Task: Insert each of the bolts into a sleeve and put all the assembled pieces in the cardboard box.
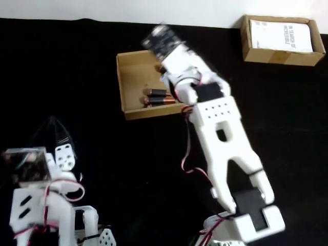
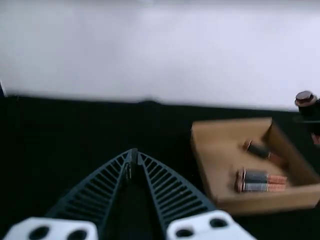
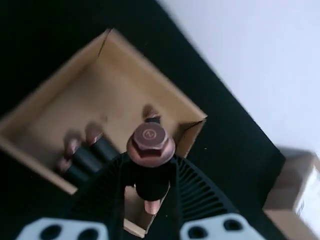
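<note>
While the right end effector (image 3: 150, 164) pinches a bolt-and-sleeve piece (image 3: 150, 143), the cardboard box (image 3: 114, 89) lies beneath it.

We see a copper-coloured hex-headed bolt (image 3: 150, 141) in a black cylindrical sleeve (image 3: 150, 187); the right claw (image 3: 150, 165) is dark grey with a slatted pattern on white mounts. The open cardboard box (image 3: 90, 95) is plain tan, the bench (image 1: 128, 169) black.

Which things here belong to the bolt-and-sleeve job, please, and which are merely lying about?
Job in hand:
cardboard box
assembled pieces lying inside it
another assembled piece, held in the right gripper

Lying about:
second cardboard box, holding a white booklet
</note>
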`<state>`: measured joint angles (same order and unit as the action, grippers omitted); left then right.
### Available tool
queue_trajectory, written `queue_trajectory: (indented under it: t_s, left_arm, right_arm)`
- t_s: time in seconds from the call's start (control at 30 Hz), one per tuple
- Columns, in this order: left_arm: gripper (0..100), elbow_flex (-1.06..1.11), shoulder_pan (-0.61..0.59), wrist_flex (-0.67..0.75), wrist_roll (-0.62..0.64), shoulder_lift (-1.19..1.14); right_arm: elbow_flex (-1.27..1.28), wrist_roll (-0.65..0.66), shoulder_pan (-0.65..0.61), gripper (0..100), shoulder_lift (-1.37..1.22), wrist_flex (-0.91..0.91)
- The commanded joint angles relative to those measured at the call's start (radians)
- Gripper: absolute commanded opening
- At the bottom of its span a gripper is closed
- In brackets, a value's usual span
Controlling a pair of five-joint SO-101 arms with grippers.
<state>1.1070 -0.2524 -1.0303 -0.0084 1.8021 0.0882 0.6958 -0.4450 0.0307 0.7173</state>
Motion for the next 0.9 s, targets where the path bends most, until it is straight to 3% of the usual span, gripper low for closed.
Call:
queue_trajectory:
  t_s: [0.0, 0.23, 0.37, 0.57, 0.67, 0.77, 0.87]
  left_arm:
    - [1, 0.091, -0.015, -0.003, 0.048, 0.013]
    - [1, 0.311, -0.067, 0.003, 0.17, 0.013]
    - [1, 0.458, -0.101, 0.098, 0.232, 0.013]
    - [1, 0.588, -0.097, 0.158, 0.354, 0.015]
    - [1, 0.588, -0.097, 0.141, 0.399, 0.015]
    - [1, 0.588, -0.096, 0.146, 0.397, 0.015]
    - [1, 0.588, -0.094, 0.144, 0.365, 0.015]
  right_arm:
    - [-0.084, 0.155, -0.035, 0.8, -0.073, -0.005]
    - [-0.191, 0.344, -0.051, 0.8, -0.268, -0.005]
    - [-0.268, 0.437, -0.048, 0.8, -0.397, -0.005]
    - [-0.343, 0.454, -0.05, 1.3, -0.545, -0.001]
    - [-0.329, 0.427, -0.051, 6.3, -0.558, -0.001]
    - [-0.315, 0.273, -0.047, 15.8, -0.553, 0.018]
    - [-0.369, 0.133, -0.05, 17.6, -0.532, 0.125]
